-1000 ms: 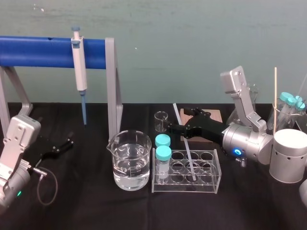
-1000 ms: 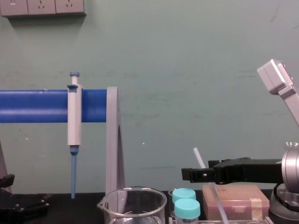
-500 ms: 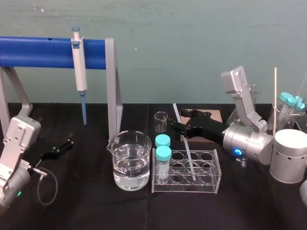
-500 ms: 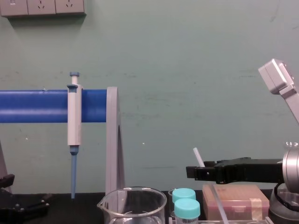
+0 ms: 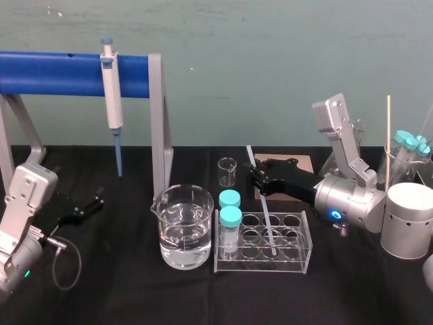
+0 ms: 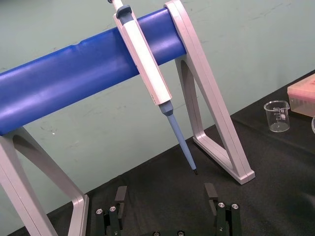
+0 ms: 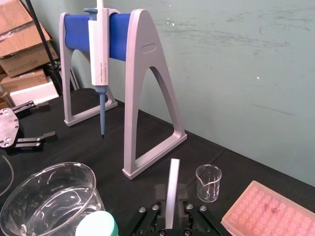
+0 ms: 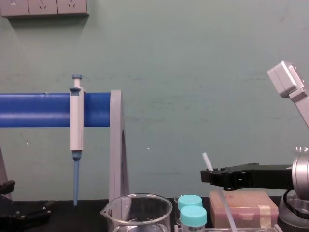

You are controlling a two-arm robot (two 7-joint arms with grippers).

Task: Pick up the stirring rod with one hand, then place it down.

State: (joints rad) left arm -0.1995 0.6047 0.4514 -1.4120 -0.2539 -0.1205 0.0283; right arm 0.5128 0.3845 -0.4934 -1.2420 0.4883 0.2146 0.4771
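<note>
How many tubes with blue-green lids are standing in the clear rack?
2. Both stand in the clear rack, at its left end: the front tube, and the back tube just behind it. The rack is see-through, so none look hidden.

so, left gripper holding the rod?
No, the right gripper grips the stirring rod over the test tube rack; the left gripper rests open by the stand.

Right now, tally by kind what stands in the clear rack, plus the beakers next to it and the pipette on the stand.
beakers: 2, the large beaker and the small beaker
teal-capped tubes in the rack: 2
stirring rod: 1
pipette: 1
Total: 6
</note>
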